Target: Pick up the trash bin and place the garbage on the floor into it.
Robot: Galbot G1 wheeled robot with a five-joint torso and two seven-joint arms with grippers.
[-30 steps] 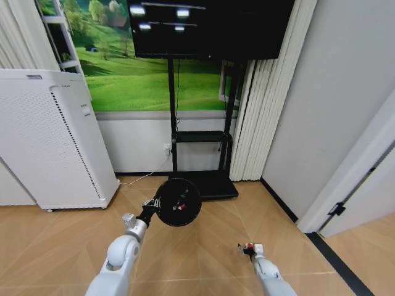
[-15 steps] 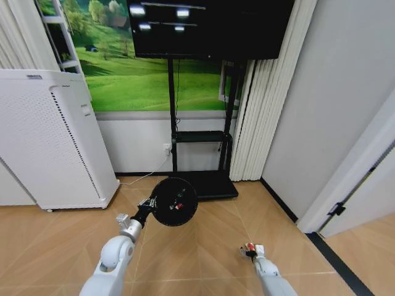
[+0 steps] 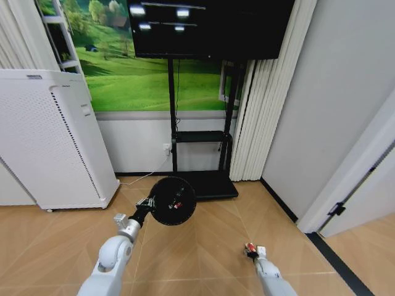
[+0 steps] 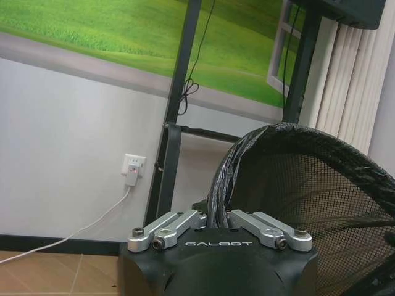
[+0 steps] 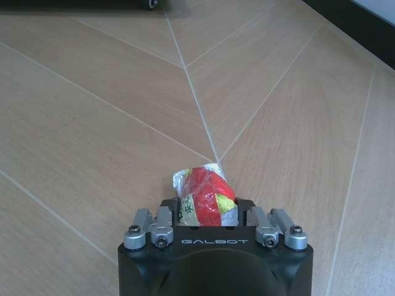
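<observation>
Black mesh trash bin (image 3: 173, 201), frame centre, clamped by my left gripper (image 3: 148, 203); right gripper (image 3: 251, 250), lower right, is closing on a crumpled red-and-white wrapper (image 5: 204, 204), which I judge could miss the tilted bin.

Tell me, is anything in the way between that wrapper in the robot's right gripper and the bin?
Nothing visible is. The right gripper is closing on the wrapper low on the right; the left gripper holds the bin up by its rim, further left. Between them lies just bare floor.

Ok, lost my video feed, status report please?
Left gripper shut on black mesh trash bin, held aloft. Right gripper closing on crumpled red-and-white wrapper. Nothing in the way.
</observation>
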